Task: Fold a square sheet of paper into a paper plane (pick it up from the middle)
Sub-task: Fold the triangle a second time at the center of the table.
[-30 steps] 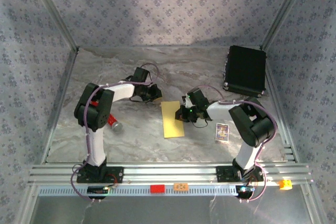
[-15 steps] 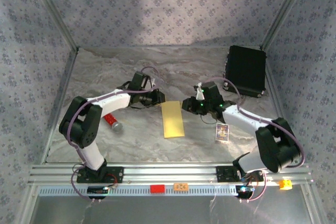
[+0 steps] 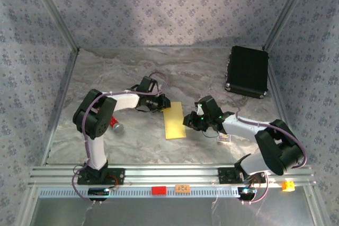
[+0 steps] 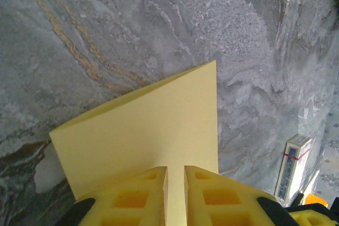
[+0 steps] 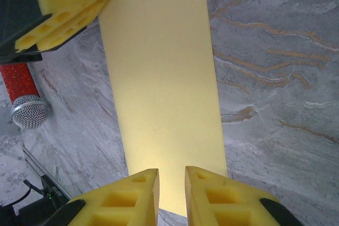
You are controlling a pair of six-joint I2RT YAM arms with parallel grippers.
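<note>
The square sheet of paper (image 3: 175,121) lies folded into a long yellow rectangle in the middle of the marble table. My left gripper (image 3: 161,104) sits at its far left corner. In the left wrist view its yellow fingertips (image 4: 176,170) stand a narrow gap apart just over the paper (image 4: 148,125), with nothing between them. My right gripper (image 3: 189,121) is at the paper's right edge. Its jaws (image 5: 172,172) are a little apart above the near end of the paper (image 5: 159,78). One left finger (image 5: 63,3) shows at the strip's far end.
A red-handled tool (image 3: 114,125) lies left of the paper, beside the left arm, its metal head (image 5: 30,110) in the right wrist view. A small pack of cards lies under the right forearm. A black case (image 3: 247,71) rests at the back right.
My right gripper swung off and back down to the paper's right edge, and its jaws parted slightly. The left gripper slid toward the paper's far corner; that end of the paper shifted slightly.
</note>
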